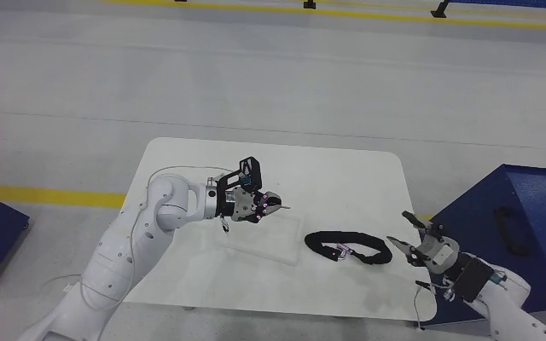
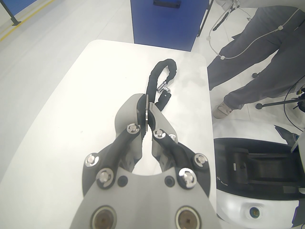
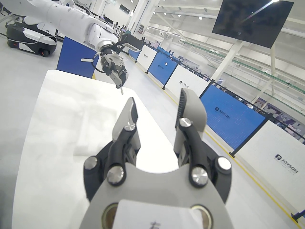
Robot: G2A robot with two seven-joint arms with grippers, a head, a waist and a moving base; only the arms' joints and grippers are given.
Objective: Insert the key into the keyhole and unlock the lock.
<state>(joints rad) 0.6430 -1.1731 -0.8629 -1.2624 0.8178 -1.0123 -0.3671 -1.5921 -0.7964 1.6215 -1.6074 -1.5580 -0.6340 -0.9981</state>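
Left pincer (image 1: 271, 205) is held above the left-centre of the table (image 1: 358, 166), clamped tight on the key (image 2: 146, 114). In its wrist view we see the key as a thin metal blade pinched edge-on between the two pads. In the top view its tip pokes out past the fingertips, pointing toward the lock.

Below that pincer, a flat white pad (image 3: 95, 129) lies on the table.

Right of the pad is the lock (image 1: 350, 245): a chain in a black fabric sleeve, curled into a flattened loop, lying flat, right of centre. Its metal lock body (image 2: 163, 88) sits on the robot-side run of the loop, where the sleeve ends meet. Key and lock are apart, no contact. We can't make out the keyhole from any view.

Right pincer (image 3: 156, 97) is at the table's right edge, near the loop's right end and not touching it. Its jaws are spread wide with nothing between them.

A blue cabinet (image 1: 503, 209) stands on the floor past that edge.
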